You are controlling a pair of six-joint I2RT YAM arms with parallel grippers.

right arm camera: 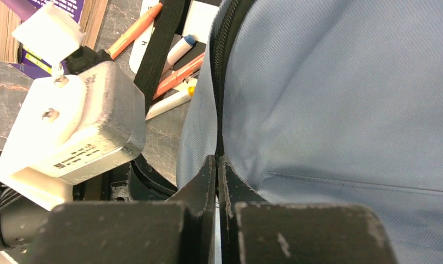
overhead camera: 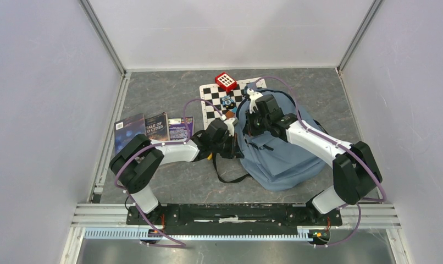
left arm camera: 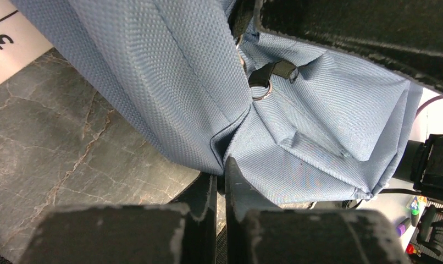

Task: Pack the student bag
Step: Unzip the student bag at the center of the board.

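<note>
The student bag [overhead camera: 288,159] lies on the bench [overhead camera: 170,93] right of centre. Its long axis runs from near right up to its mouth at far left, and both arms meet at that end. My left gripper [left arm camera: 222,175] is clamped on the bag's left edge. My right gripper [right arm camera: 217,159] is pinched on the zip seam [right arm camera: 219,82] just beside it. I judge the next move pulls the two apart.

Pale lilac walls [overhead camera: 43,110], grey marbled tabletop [overhead camera: 170,93], aluminium rail [overhead camera: 98,210] along near edge
</note>
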